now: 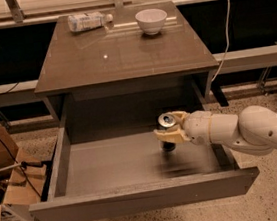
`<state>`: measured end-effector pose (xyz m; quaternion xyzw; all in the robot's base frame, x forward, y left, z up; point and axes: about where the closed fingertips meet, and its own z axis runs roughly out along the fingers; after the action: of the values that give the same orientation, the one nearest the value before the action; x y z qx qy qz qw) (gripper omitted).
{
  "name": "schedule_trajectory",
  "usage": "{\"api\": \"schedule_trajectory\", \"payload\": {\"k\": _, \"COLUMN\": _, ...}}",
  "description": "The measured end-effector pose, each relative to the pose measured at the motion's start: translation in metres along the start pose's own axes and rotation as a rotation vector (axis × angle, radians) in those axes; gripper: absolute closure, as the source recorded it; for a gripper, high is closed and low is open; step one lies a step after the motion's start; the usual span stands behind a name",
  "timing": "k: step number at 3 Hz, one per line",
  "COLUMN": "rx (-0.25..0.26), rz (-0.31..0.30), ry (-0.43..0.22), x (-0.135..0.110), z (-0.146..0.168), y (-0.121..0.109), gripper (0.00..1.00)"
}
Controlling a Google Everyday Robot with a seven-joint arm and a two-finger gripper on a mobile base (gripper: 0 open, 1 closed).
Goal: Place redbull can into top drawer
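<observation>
1. Reaching in from the right, the white arm point(254, 131) ends over the open top drawer point(139, 199), on its right side.
2. Gripper point(170, 127) sits inside the drawer's outline, near the back wall and just left of the right side wall.
3. Fingers point(167, 136) are tan and opening around the redbull can point(167, 120), one on each side of its upper body. No firm clamp.
4. Can stands upright, with its silver rimmed top facing up and plainly visible. Lower body is dark and blurred against the pale drawer floor; cannot tell whether the base touches the floor or hangs just above it.
5. Drawer is pulled well out from under the table point(122, 59), its plain flat front nearest the camera. Only the can and gripper are within its walls.
6. On the tabletop, far edge: white bowl point(151, 20) toward the right, upright.
7. Clear plastic bottle point(87, 21) lies on its side at the far left, well apart from the bowl.
8. White cable point(227, 31) hangs down behind the table's right side.
9. Cardboard boxes point(0, 149) sit on the speckled floor to the left of the drawer.
</observation>
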<state>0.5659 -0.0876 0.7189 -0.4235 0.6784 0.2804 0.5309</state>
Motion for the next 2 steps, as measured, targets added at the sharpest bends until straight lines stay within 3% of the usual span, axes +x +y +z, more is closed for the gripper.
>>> {"api": "schedule_trajectory", "payload": {"k": 2, "rx": -0.008, "rz": -0.001, "ry": -0.002, "x": -0.0013, "z": 0.0035, "y": 0.0024, "gripper": 0.11}}
